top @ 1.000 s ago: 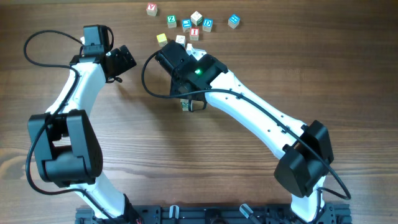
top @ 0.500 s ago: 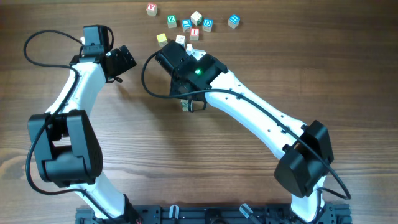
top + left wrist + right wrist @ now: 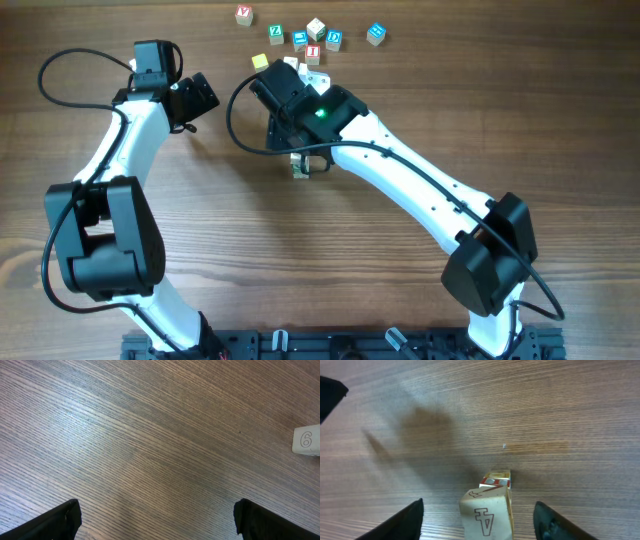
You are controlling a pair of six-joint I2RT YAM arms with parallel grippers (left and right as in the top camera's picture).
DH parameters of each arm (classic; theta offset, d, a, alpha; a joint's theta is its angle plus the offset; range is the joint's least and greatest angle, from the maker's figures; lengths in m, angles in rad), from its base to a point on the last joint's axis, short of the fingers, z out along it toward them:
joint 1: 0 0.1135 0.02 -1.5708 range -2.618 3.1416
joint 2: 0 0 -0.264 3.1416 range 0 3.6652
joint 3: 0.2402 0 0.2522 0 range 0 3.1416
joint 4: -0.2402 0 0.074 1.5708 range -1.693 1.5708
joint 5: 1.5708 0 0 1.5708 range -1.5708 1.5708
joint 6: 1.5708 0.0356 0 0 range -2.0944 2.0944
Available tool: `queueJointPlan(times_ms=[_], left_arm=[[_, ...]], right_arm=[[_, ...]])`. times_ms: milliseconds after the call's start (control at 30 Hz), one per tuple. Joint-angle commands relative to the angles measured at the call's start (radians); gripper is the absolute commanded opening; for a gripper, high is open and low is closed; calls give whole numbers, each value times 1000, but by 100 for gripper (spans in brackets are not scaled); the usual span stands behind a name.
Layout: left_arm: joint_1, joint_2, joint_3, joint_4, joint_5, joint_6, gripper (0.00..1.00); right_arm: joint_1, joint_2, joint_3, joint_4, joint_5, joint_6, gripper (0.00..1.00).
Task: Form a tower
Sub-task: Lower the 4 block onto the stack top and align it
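straddling the tower (image 3: 487, 515), right hand (image 3: 479, 505) parted in wrist view, overhead mostly hiding it, left hand (image 3: 157, 505) wide

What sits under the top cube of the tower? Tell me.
A second cube with a red-and-yellow edge peeks out beneath the top cube. Anything lower is covered by them.
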Motion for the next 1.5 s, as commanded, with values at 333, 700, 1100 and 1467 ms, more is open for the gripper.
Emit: queueJointPlan(times_ms=[333, 700, 1100, 1467], left_arm=[[2, 9, 10, 0, -6, 5, 100], [2, 9, 10, 0, -6, 5, 100], [2, 9, 10, 0, -6, 5, 100], [2, 9, 10, 0, -6, 5, 100]], right_arm=[[-3, 14, -14, -33, -38, -163, 49], [-3, 63, -15, -12, 5, -185, 48], [-3, 56, -13, -25, -16, -182, 35], [-3, 21, -12, -43, -30, -125, 35]])
